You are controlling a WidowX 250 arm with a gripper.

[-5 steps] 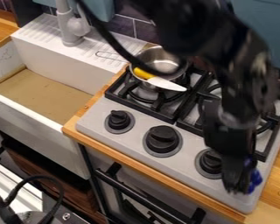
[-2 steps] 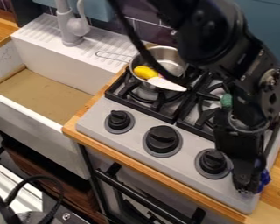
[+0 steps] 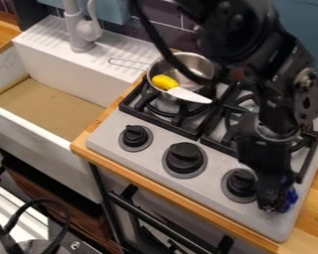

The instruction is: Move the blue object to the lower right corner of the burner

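One blue object (image 3: 291, 197) sits at the front right of the stove (image 3: 214, 166), partly hidden by the gripper (image 3: 273, 205) and close against its right side in view; whether it is grasped, or the gripper empty, I cannot tell. What can be seen of it seems to run up and down the view, though its long axis is unsure. The right burner's grate (image 3: 218, 147) has its lower right corner just above the blue piece, so the next move likely calls for a short shift up the view. The nearest knob (image 3: 241, 183) is just left of the gripper and could get bumped. Farther off, a yellow-handled knife (image 3: 192, 95) lies in the metal pot (image 3: 196, 62). Against the frame just before, gripper and blue object have both shifted slightly up and left in view, while knife and pot look unmoved
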